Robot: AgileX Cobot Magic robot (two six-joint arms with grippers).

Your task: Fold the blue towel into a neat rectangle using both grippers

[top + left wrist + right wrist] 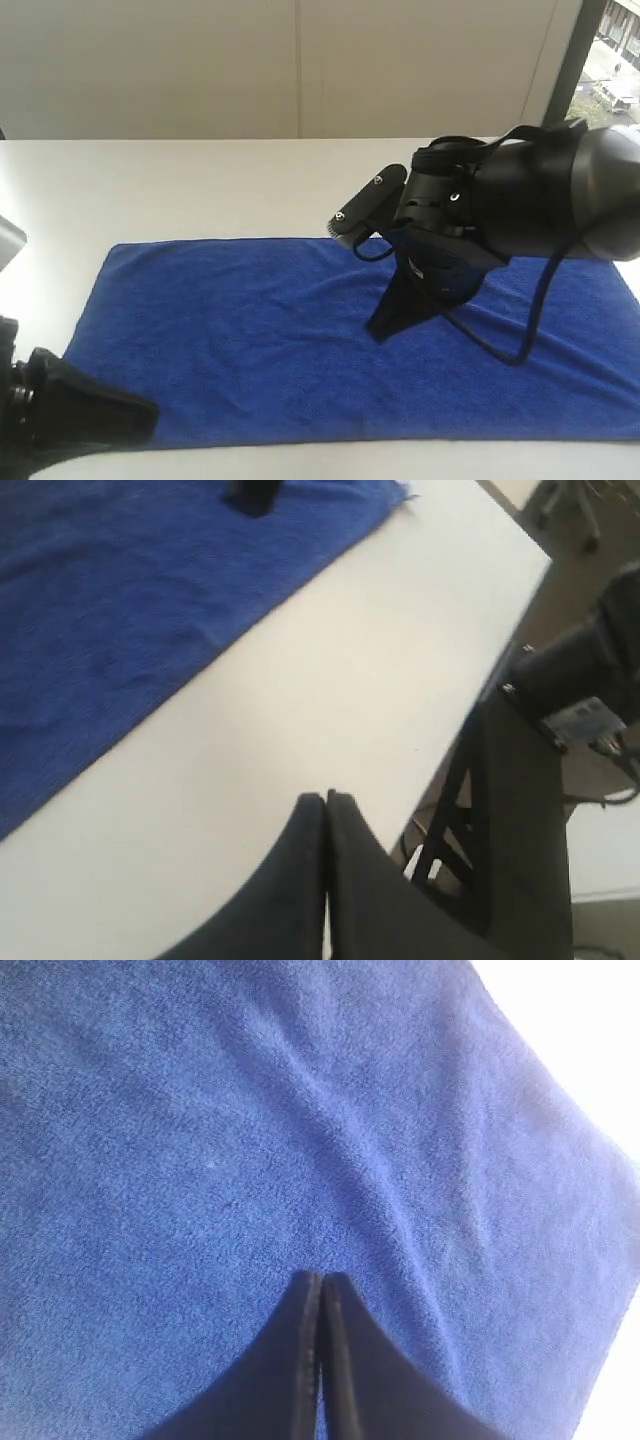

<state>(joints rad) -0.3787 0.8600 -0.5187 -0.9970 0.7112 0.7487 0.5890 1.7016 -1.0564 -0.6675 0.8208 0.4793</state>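
1. Well, the blue towel (250,340) lies spread flat in a single layer on the white table (150,190), its long side running across in front of me. By my reckoning no fold has been made yet.
2. Over the towel's right-of-middle part hangs the right gripper (320,1278), pointing down at the cloth. Its jaws are pressed together with nothing between them. The tips do not touch the pile.
3. Likewise closed and empty, the left gripper (326,798) hangs over bare table near the towel's near left corner, close to the table's edge.
4. Neither pincer sits where it could take hold of an edge. I would guess both must open and go to two corners of one side, so the cloth lifts evenly and does not twist.
5. The cloth is deep royal blue and fuzzy, with a soft nap and shallow ripples under the right gripper. It looks limp, likely to sag between two holds.
6. By contrast, the tabletop is smooth, hard and matte. The fingers are black wedges tapering to a narrow tip.
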